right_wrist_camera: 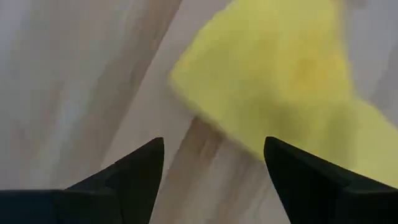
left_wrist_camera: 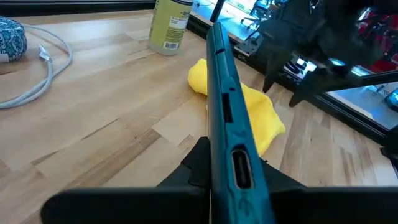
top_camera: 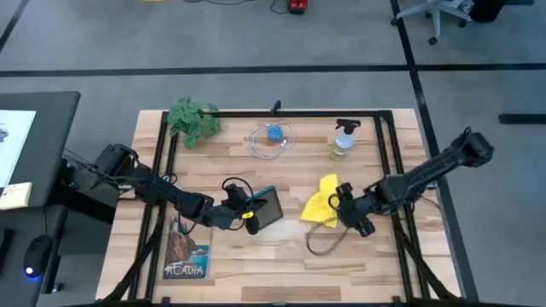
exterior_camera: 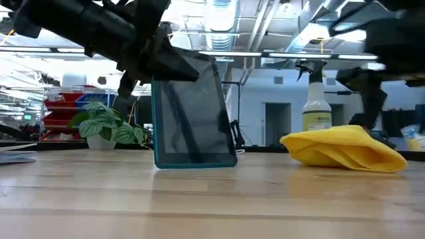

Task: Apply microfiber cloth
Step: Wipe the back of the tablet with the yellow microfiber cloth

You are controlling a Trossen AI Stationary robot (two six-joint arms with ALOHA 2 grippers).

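Tablet [exterior_camera: 192, 116] upright on its edge near the middle of the desk [top_camera: 281, 256], pinched between the fingers of the left gripper [top_camera: 249, 211], which reaches in from the desk's left side. Just to its right the yellow cloth [top_camera: 321, 205] lies crumpled on the wood, apart from the tablet. The right gripper [top_camera: 348, 209] hangs just beside the cloth, fingers spread and holding nothing. A spray bottle [top_camera: 342, 141] stands near the far edge.
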